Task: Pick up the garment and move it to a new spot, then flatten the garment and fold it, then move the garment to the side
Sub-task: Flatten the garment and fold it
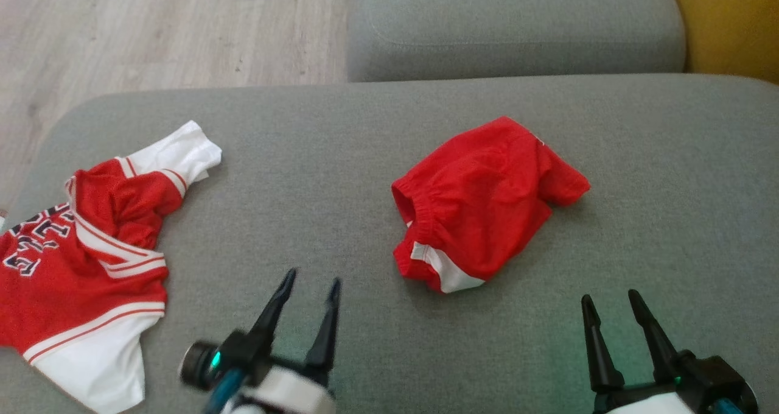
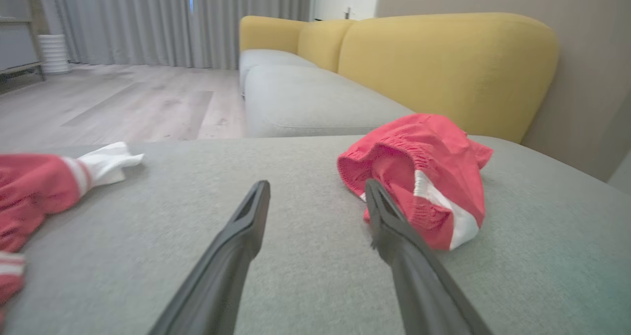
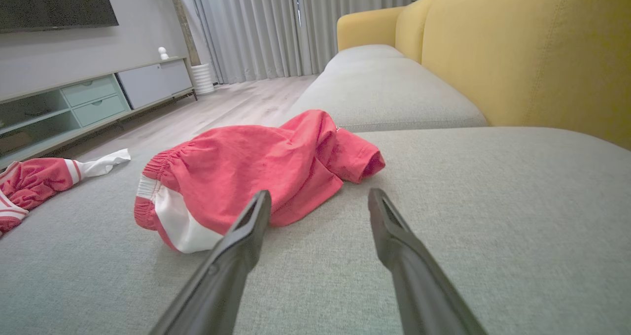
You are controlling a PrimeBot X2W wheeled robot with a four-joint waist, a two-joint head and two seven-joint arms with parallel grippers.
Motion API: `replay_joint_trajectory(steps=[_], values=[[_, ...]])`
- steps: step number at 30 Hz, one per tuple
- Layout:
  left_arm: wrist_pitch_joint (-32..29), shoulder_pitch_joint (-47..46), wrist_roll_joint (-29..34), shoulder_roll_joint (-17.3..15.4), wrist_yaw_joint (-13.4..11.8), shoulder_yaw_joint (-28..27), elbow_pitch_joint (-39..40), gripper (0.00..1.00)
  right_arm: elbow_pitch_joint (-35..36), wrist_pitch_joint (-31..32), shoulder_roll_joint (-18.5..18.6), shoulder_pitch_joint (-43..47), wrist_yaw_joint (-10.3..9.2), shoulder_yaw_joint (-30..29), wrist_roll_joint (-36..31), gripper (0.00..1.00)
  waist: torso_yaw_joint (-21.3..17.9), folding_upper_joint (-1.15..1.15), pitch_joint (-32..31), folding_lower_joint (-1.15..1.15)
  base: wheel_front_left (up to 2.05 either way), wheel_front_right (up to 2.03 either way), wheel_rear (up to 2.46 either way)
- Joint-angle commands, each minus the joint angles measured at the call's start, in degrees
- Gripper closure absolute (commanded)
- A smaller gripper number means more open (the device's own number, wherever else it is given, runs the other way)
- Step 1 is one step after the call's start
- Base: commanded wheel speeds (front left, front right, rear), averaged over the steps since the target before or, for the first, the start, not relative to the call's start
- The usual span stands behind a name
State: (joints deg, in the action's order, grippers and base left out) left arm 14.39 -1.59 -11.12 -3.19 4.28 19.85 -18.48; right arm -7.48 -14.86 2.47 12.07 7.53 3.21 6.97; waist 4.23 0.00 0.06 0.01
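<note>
Shorts [image 1: 487, 204], red and bunched, lie right of centre on the grey cushion [image 1: 341, 158]; a jersey [image 1: 91, 262] sprawls at the left edge. Left gripper [image 1: 313, 276] and right gripper [image 1: 609, 295] hover along the bottom, jaws spread wide, both empty. Best bet: pinch the elastic waistband [image 1: 420, 210] at two spots and lift cleanly, without scooping doubled layers.

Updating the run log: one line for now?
red shorts: crumpled on cushion | left end effector: open, empty | right end effector: open, empty
</note>
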Motion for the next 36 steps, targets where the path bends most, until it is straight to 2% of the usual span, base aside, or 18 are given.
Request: replay_joint_trajectory(steps=[1, 6, 10, 16, 24, 25, 26, 27, 28, 29, 36], values=[[0.2, -3.6, -0.3, 0.3, 0.4, -1.1, 1.2, 0.00, 2.0, -0.1, 0.4, -2.7, -0.04, 1.4, -0.4, 0.00, -0.5, 0.00, 0.6, -0.01, 0.00, 0.00, 0.00], [-5.7, -11.2, -3.1, 0.3, 2.1, 4.7, -4.2, 0.00, 2.0, -0.1, 0.4, -3.5, -0.04, 1.7, -0.8, 0.00, -1.5, 0.00, 2.6, -0.01, 0.00, 0.00, 0.00], [-9.9, -15.5, -7.0, 0.3, 2.6, 7.6, -5.7, 0.00, 1.9, -0.1, 0.4, -4.6, -0.04, 1.9, -1.3, 0.00, -2.5, 0.00, 4.1, -0.01, 0.00, 0.00, 0.00], [-13.0, -19.2, -9.9, 0.2, 3.1, 11.7, -7.0, 0.00, 1.7, -0.1, 0.4, -5.6, -0.04, 2.5, -1.5, 0.00, -4.2, 0.00, 5.6, -0.01, 0.00, 0.00, 0.00], [-13.1, -20.5, -12.8, -0.7, 3.2, 13.8, -8.8, 0.00, 1.6, -0.1, 0.4, -6.2, -0.04, 2.8, -1.5, 0.00, -6.0, 0.00, 6.0, -0.01, 0.00, 0.00, 0.00], [-12.8, -20.7, -13.0, -0.8, 3.2, 14.0, -9.0, 0.29, 1.6, -0.1, 0.4, -6.2, -0.04, 2.8, -1.5, 0.00, -6.2, 0.00, 6.1, -0.01, 0.00, 0.00, 0.00], [-12.1, -21.0, -13.3, -0.8, 3.2, 14.2, -9.1, 0.54, 1.5, -0.1, 0.4, -6.3, -0.04, 2.9, -1.5, 0.00, -6.4, 0.00, 6.1, -0.01, 0.00, 0.00, 0.00], [-11.6, -21.3, -13.6, -0.8, 3.2, 14.3, -9.4, 0.59, 1.5, -0.1, 0.4, -6.3, -0.04, 3.0, -1.5, 0.00, -6.6, 0.00, 6.2, -0.01, 0.00, 0.00, 0.00], [-11.4, -21.5, -13.9, -0.8, 3.2, 14.6, -9.7, 0.88, 1.5, -0.1, 0.4, -6.3, -0.04, 3.0, -1.5, 0.00, -6.8, 0.00, 6.2, -0.01, 0.00, 0.00, 0.00], [-10.8, -21.8, -14.1, -0.8, 3.2, 14.7, -10.0, 1.00, 1.4, -0.1, 0.4, -6.3, -0.04, 3.1, -1.5, 0.00, -6.9, 0.00, 6.2, -0.01, 0.00, 0.00, 0.00], [-10.3, -22.9, -17.3, -1.4, 3.2, 18.8, -12.1, 1.00, 1.0, -0.1, 0.4, -6.3, -0.04, 3.7, -1.4, 0.00, -8.0, 0.00, 5.8, -0.01, 0.00, 0.00, 0.00]])
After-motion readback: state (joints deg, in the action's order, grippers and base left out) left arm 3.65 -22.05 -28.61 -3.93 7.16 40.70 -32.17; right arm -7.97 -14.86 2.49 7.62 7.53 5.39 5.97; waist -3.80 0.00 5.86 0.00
